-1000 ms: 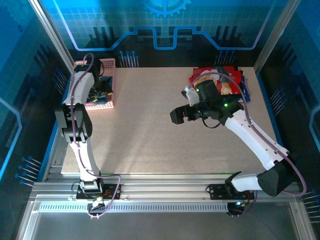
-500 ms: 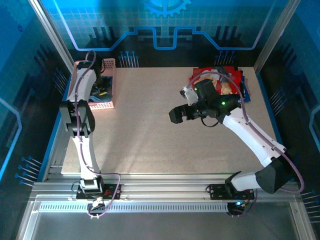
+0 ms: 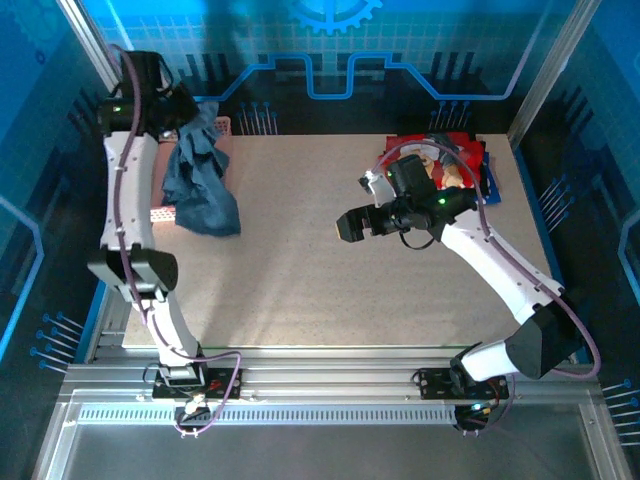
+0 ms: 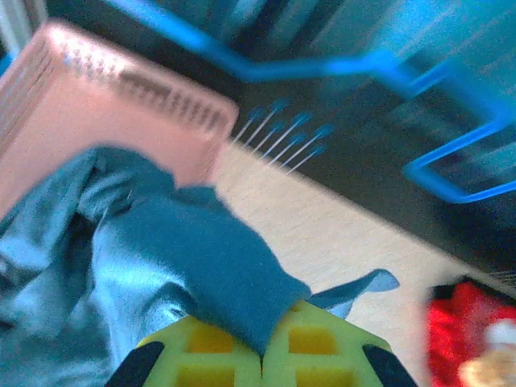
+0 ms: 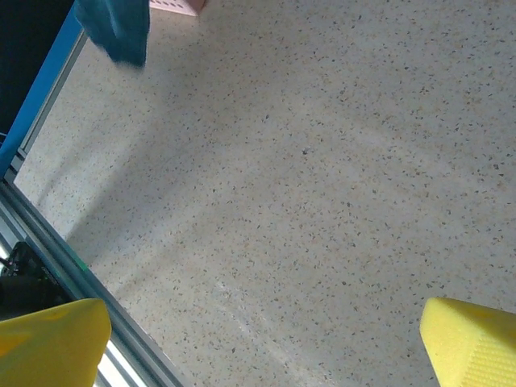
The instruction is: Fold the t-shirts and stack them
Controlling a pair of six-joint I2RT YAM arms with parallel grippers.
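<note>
Left jaws, clamped tight on a fold of the slate-blue t-shirt (image 4: 201,266), hold it high over the far-left corner of the bench (image 3: 320,290). The cloth hangs bunched, its lower part in front of the pink basket (image 4: 105,105). A second earlier these jaws stood apart, down inside the basket, so the next shirt is now drawn out but not yet folded. Right jaws, wide apart and empty, hover mid-bench, barely shifted, near the folded stack (image 3: 445,165) topped in red.

Bright, even light; left wrist view blurred around the t-shirt (image 4: 201,266).
</note>
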